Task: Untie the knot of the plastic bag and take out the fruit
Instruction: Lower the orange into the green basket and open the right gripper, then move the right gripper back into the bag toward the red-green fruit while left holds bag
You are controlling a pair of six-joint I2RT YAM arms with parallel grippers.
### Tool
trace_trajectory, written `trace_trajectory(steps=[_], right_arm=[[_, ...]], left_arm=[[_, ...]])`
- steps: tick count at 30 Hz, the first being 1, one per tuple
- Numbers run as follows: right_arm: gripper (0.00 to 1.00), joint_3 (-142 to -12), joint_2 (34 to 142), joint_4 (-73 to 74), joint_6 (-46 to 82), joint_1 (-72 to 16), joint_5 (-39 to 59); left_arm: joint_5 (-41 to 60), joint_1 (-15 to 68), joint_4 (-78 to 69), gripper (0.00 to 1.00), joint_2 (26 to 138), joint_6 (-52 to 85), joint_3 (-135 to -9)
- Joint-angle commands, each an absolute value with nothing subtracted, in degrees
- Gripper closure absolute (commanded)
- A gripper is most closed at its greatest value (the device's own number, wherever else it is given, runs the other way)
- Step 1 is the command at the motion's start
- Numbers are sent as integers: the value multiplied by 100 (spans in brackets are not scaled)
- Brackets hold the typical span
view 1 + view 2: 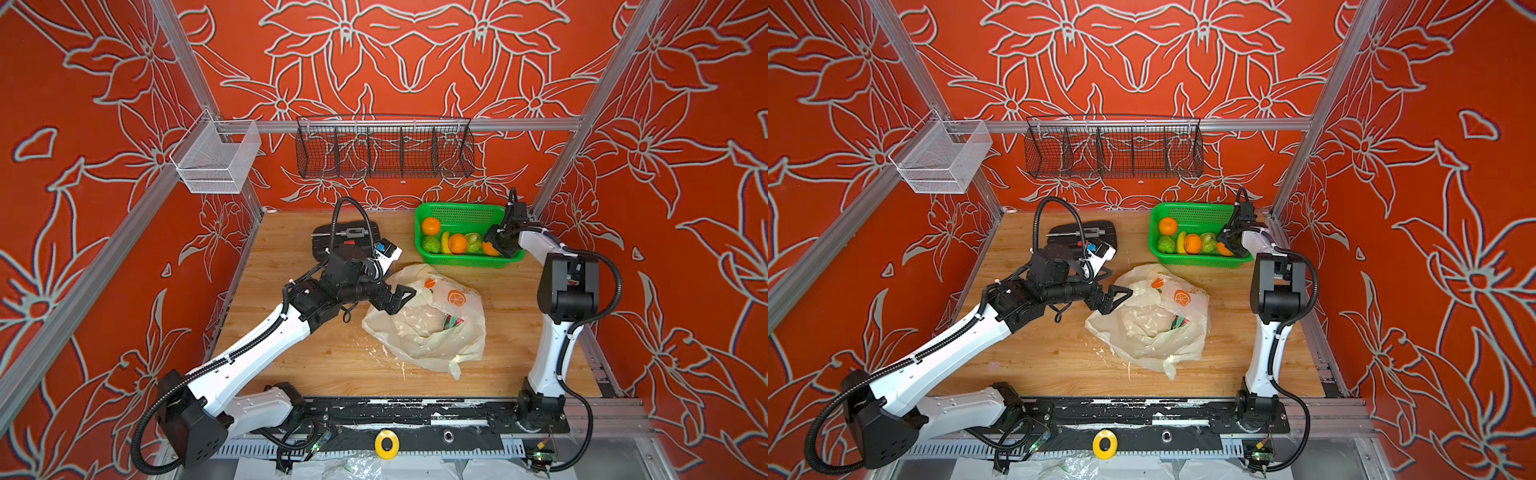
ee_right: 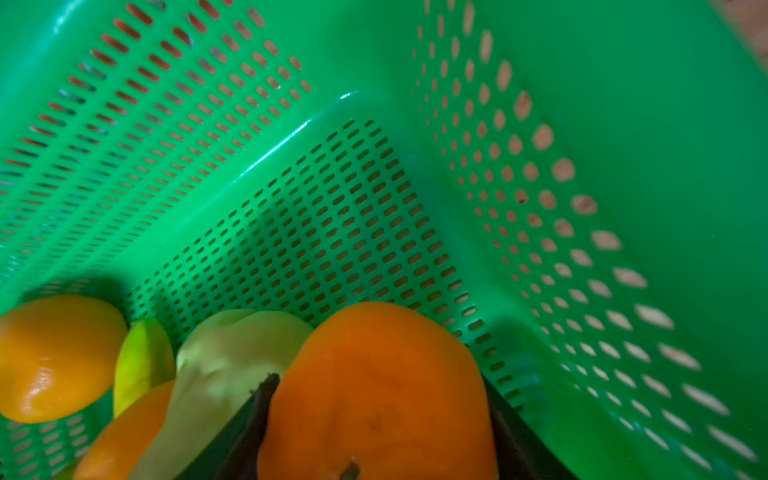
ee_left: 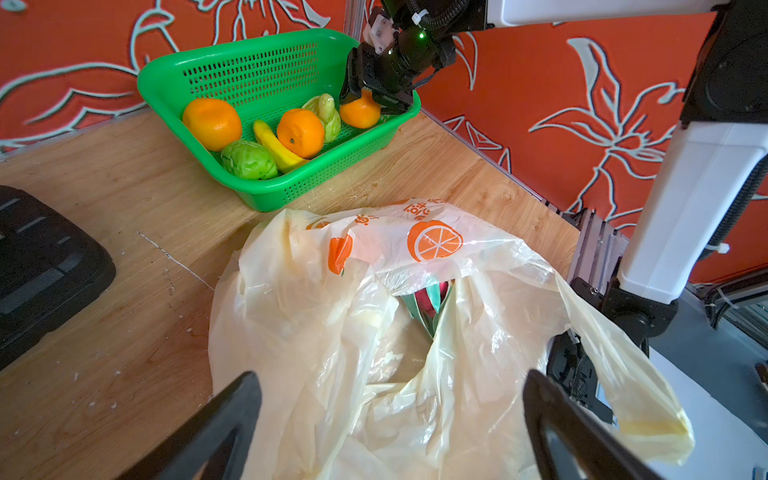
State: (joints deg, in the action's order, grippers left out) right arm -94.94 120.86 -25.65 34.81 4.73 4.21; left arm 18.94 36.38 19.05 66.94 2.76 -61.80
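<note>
Dragon fruit (image 3: pixel 430 297) is what your next reach turns on. A sliver of pink and green shows through the gaping mouth of the plastic bag (image 3: pixel 332 311). It lies straight ahead of the left end effector (image 3: pixel 390 415) and lower than it, roughly on the line between its two jaws. Those jaws stand spread wide and hold nothing, poised over the near edge of the bag. So little of the fruit shows that you cannot tell its long axis. The slit it peeks through seems to run away from the end effector rather than across it. No tied knot shows; one loose handle strip (image 3: pixel 623 395) trails off past a jaw.

The right end effector (image 3: pixel 372 102) is well apart, beyond the bag and down inside the green basket (image 3: pixel 266 195). Its jaws flank an orange (image 3: pixel 360 114); whether they grip it or merely bracket it you cannot tell. Left looks clearly the nearer arm, but film drapes the fruit, so expect to part it first.
</note>
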Motion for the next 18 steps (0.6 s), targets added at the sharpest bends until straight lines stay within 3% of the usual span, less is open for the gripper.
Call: trace_trajectory(steps=[1, 10, 18], right_arm=[[26, -9775, 12076, -2884, 3445, 455, 428], [19, -9486, 10993, -2921, 3361, 400, 248], [19, -8279, 8962, -2464, 3321, -15, 506]], left_arm=[[1939, 3650, 1952, 3, 6724, 220, -6196], [1832, 3654, 1989, 3, 6721, 324, -6227], [1572, 3644, 2233, 3, 6936, 387, -6393]])
